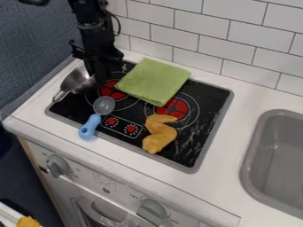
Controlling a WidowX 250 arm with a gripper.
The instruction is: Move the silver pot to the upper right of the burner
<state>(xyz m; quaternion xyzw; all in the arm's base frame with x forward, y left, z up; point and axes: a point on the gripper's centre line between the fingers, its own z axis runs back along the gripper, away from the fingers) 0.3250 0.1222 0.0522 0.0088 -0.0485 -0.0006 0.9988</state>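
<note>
At the upper left of the stove, the black gripper (98, 68) hangs down at the right rim of the silver pot (77, 81). The pot is tilted, with its handle toward the lower left, over the left edge of the black cooktop (204, 122). Part of its right side is hidden behind the gripper. The gripper holds the rim. Two red burners show on the cooktop, the left burner (112, 90) just right of the pot and the right burner (172, 109) partly under a green cloth.
The folded green cloth (153, 80) covers the cooktop's upper middle. A blue-handled spoon (90, 126) lies across its lower left edge, and a yellow-brown toy piece (158, 133) lies below the right burner. A grey sink (275, 159) is at the right; a tiled wall stands behind.
</note>
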